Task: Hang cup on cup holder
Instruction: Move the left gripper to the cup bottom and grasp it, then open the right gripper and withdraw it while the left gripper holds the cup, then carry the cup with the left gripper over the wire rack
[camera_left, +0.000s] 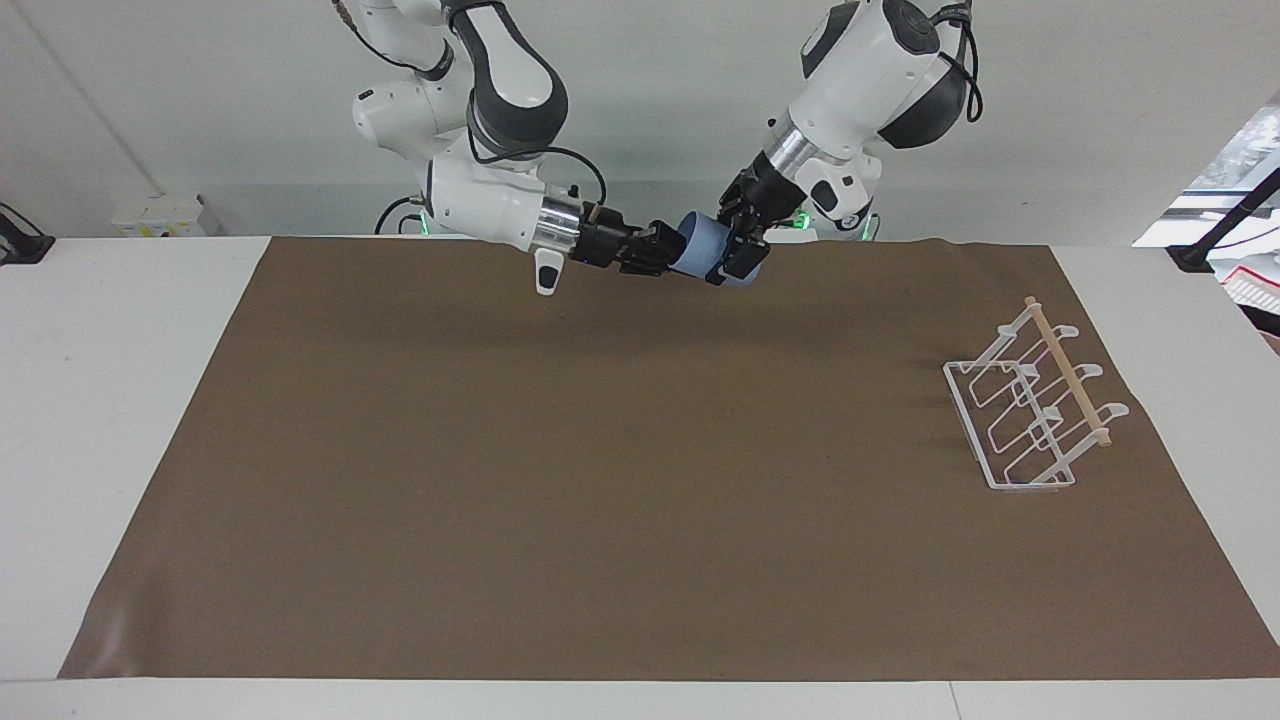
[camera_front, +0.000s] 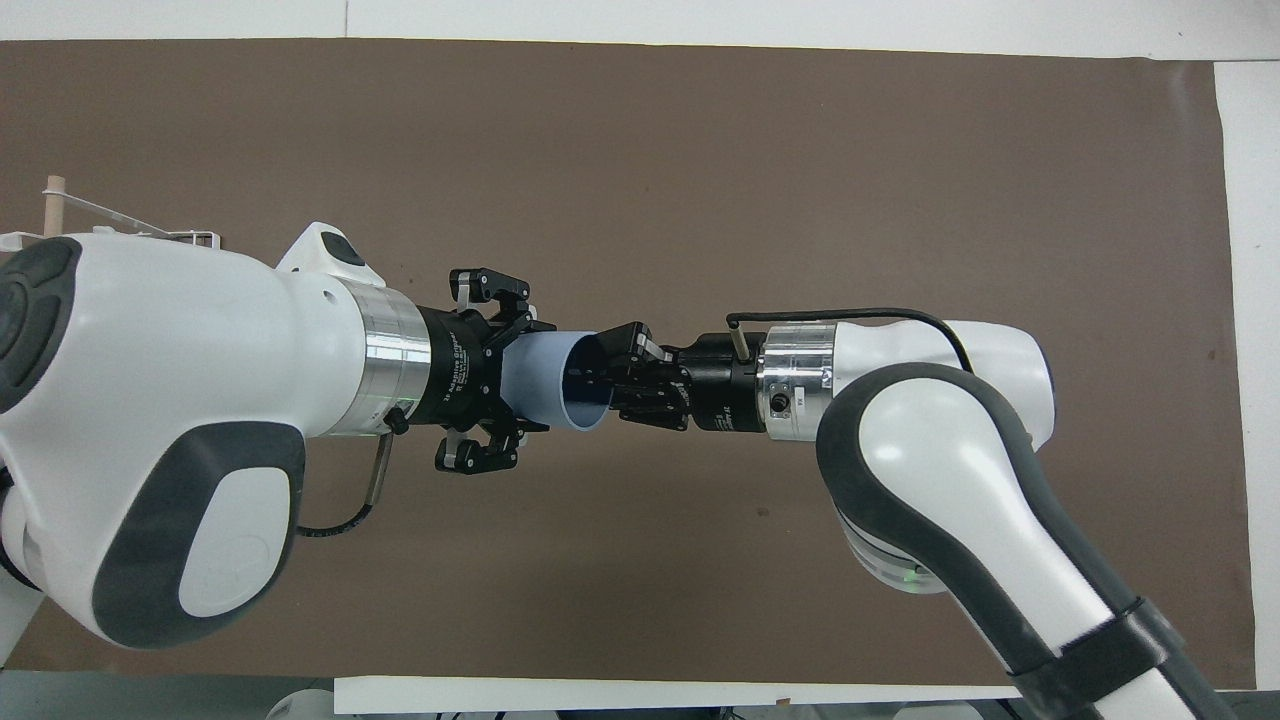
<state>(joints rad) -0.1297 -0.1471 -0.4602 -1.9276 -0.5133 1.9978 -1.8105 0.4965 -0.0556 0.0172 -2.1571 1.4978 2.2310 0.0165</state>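
Note:
The light-blue cup (camera_left: 698, 256) hangs on its side in the air over the middle of the mat. My right gripper (camera_left: 668, 252) is opening at the cup's rim, one finger inside the mouth (camera_front: 590, 378). My left gripper (camera_left: 740, 256) has closed on the cup's closed end (camera_front: 535, 380). The white wire cup holder (camera_left: 1035, 412) with its wooden rod stands on the mat toward the left arm's end. In the overhead view only its rod end (camera_front: 54, 200) and some of its white wire show, the rest hidden by the left arm.
A brown mat (camera_left: 600, 480) covers most of the white table (camera_left: 110, 380). Both arms reach in over the mat's edge nearest the robots.

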